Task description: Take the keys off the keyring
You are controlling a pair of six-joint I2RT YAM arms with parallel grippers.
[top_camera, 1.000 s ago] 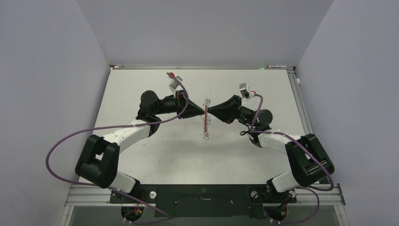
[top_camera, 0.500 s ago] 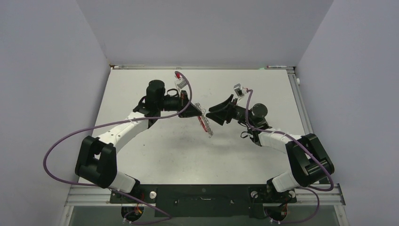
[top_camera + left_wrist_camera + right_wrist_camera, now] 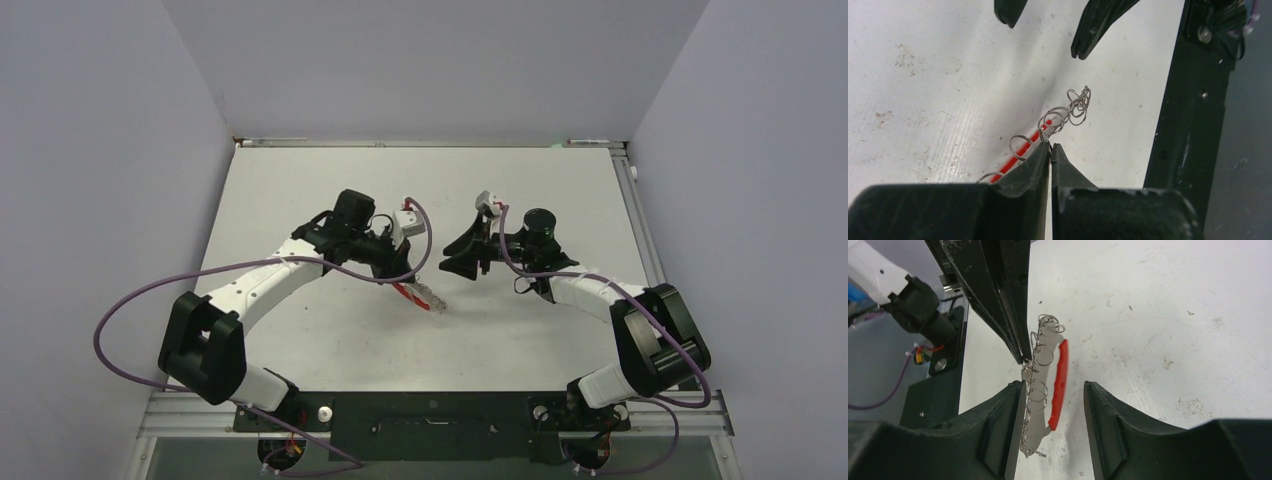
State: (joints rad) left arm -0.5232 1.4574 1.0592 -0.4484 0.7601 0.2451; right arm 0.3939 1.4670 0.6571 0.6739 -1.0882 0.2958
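Left claw (image 3: pixel 1050 150) clenched on keyring (image 3: pixel 1058 117) (red strap (image 3: pixel 1060 375) hanging alongside rings) over table (image 3: pixel 300 330); right claw (image 3: pixel 1052 386) released, jaws apart, near.

Place: we take this for a robotics lab test cell, not a home or a shop.
Walls: plain pale-grey panels (image 3: pixel 100 150) box in the left, back and right of the top view.
Table: we see a white tabletop (image 3: pixel 300 180), scuffed and stained in the wrist views.
Arms: a left arm (image 3: pixel 262 279) and a right arm (image 3: pixel 590 290), black and white.
Mount: a black rail (image 3: pixel 430 418) along the bottom edge carries both bases.
Cables: purple cables (image 3: pixel 96 340) loop loose at lower left and lower right.
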